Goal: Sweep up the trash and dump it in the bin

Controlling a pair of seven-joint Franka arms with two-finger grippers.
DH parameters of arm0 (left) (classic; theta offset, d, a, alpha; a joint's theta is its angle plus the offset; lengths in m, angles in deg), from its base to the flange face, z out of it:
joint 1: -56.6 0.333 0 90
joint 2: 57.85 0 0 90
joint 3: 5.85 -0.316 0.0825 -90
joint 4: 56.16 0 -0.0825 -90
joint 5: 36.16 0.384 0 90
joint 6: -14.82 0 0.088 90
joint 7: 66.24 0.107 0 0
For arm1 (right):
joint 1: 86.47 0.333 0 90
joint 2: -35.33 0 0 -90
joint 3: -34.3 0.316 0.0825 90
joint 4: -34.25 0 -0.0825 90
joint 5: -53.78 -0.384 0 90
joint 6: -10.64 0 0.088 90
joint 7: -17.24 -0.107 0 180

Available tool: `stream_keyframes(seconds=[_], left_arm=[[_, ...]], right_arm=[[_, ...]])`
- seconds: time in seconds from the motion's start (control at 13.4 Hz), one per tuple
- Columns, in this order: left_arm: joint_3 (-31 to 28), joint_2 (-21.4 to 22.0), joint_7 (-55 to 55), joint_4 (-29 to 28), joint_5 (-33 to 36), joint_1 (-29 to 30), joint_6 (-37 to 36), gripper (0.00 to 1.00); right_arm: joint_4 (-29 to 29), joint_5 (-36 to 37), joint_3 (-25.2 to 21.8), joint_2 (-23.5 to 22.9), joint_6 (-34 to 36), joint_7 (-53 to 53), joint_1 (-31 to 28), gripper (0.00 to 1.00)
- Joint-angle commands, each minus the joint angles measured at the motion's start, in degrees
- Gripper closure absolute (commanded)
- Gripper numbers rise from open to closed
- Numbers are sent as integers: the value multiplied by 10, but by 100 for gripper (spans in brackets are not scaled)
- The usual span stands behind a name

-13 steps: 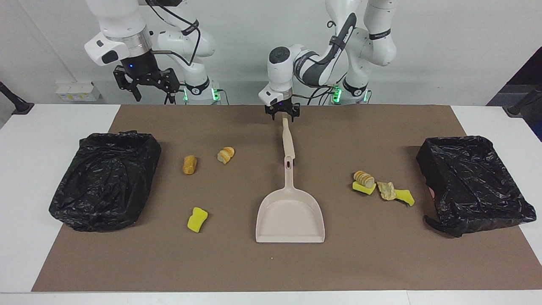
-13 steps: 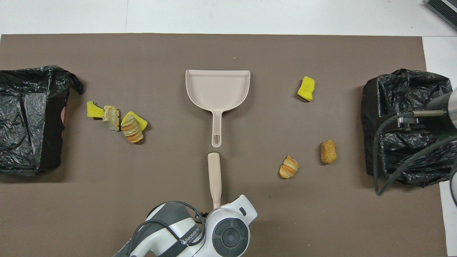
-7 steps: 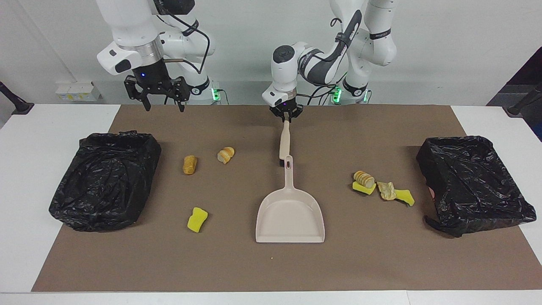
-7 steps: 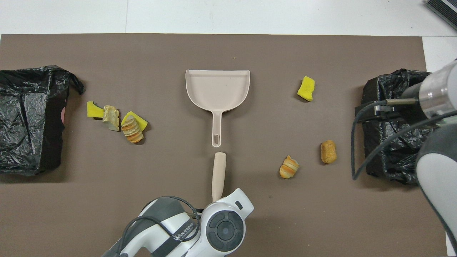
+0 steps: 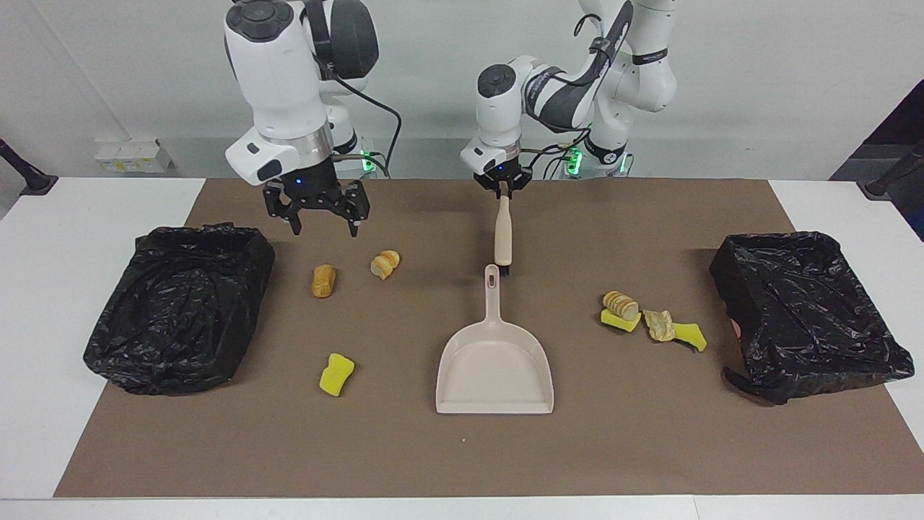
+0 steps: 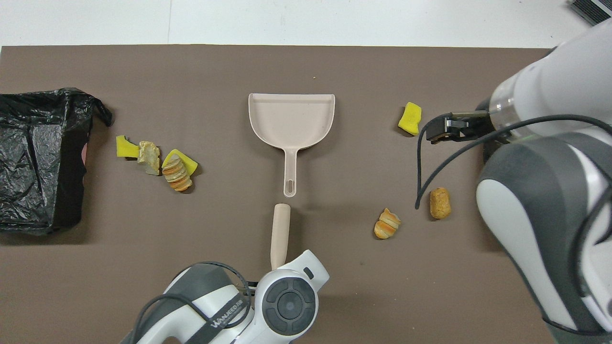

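Observation:
My left gripper is shut on the handle of the beige brush, which is held nearly level, its far end by the tip of the dustpan's handle. In the overhead view the brush points at the dustpan. My right gripper hangs open over the mat by a tan roll and a sliced bread piece. A yellow sponge lies farther out. Toward the left arm's end, a sliced roll, a crumpled scrap and a yellow wedge lie together.
A black-lined bin stands at the right arm's end of the brown mat, another bin at the left arm's end. In the overhead view the right arm covers the bin at its end. White table borders the mat.
The left gripper closed on the brush handle and raised it off the mat. The right arm came down and inward, from beside its base to over the mat near the bread pieces.

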Motion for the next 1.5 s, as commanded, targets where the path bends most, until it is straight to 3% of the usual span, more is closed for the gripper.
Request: stream_keyframes(seconds=[0.0, 0.22, 0.6, 0.75, 0.97, 1.12, 1.42], left_arm=[[1, 100, 67, -8, -7, 76, -85, 100], [-2, 111, 141, 9, -6, 173, -127, 100], [-4, 18, 350, 99, 6, 386, -119, 100], [-4, -36, 360, 136, 30, 409, -107, 100], [-4, -81, 361, 170, 45, 460, -58, 100], [-4, -119, 357, 168, 61, 465, -15, 100], [-4, -121, 358, 139, 61, 471, 8, 100]], right_arm=[[74, 24, -1, -79, -7, -50, 41, 0], [104, 30, -1, -132, -44, -93, 83, 0], [149, 38, -5, -213, -79, -146, 151, 0], [153, 43, -11, -242, -105, -151, 178, 0], [169, 59, -16, -288, -134, -161, 207, 0], [183, 64, -14, -302, -137, -160, 213, 0], [163, 81, -9, -313, -156, -156, 226, 16]])
